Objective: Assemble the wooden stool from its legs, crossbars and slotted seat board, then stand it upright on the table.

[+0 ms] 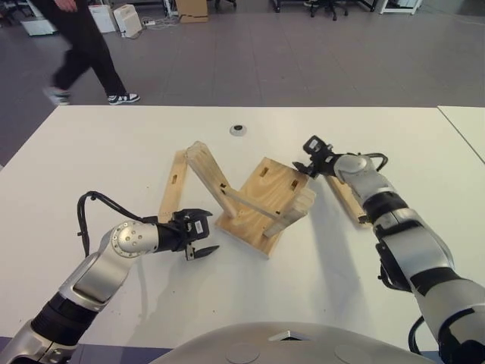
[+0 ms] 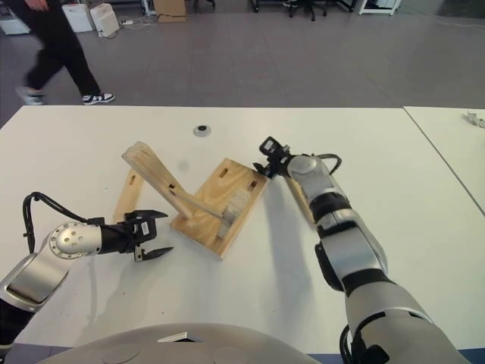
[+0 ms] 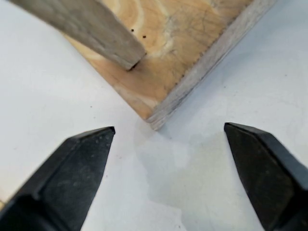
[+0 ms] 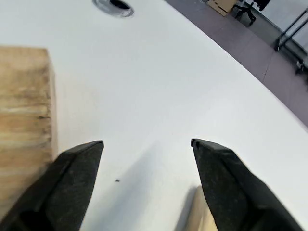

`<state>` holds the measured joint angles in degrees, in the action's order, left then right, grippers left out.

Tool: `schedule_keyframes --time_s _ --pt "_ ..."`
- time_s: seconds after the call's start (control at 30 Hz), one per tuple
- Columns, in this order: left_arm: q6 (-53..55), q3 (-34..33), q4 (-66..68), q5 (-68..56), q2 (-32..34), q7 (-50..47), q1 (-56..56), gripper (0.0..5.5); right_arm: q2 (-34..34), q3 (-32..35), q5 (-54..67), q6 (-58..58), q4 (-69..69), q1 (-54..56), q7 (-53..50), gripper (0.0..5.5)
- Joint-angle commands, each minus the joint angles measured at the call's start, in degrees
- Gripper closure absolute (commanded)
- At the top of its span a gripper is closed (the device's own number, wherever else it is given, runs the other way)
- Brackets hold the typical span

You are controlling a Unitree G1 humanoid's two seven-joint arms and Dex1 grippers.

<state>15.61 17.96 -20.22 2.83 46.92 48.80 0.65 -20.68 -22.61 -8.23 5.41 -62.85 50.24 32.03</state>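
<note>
A white table [image 1: 114, 152] seen from above my arms, with a half-built wooden stool on it. The slotted seat board [image 1: 269, 186] sits near the table's middle. One crossbar [image 1: 250, 203] runs between two raised legs on its face, one of which leans over a third leg [image 1: 174, 186] lying flat. My left gripper [image 1: 211, 231] hovers just beside the board's near corner, fingers spread wide and holding nothing. My right gripper [image 1: 303, 157] is at the far corner, also spread and empty, close to the wood but apparently not touching it. A loose leg [image 1: 350, 201] lies on the table partly under my right forearm. I judge the joints to be the weak point. The crossbar looks only lightly seated, so lifting or twisting the board from one corner could pull it out and drop the leaning leg. The tabletop looks smooth, so a push from one side alone may spin or slide the board instead of seating anything. Closing on a bare corner also gives a thin grip that could slip. If my right arm swings, it could sweep the loose leg toward the table edge.
</note>
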Motion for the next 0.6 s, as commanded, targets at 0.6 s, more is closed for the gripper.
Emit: schedule_keyframes --time_s 0.6 --pt "-10.62 -11.28 41.47 -1.01 -15.1 -12.02 -24.64 1.3 -19.3 13.43 9.15 7.54 34.3 -21.85 31.68 2.09"
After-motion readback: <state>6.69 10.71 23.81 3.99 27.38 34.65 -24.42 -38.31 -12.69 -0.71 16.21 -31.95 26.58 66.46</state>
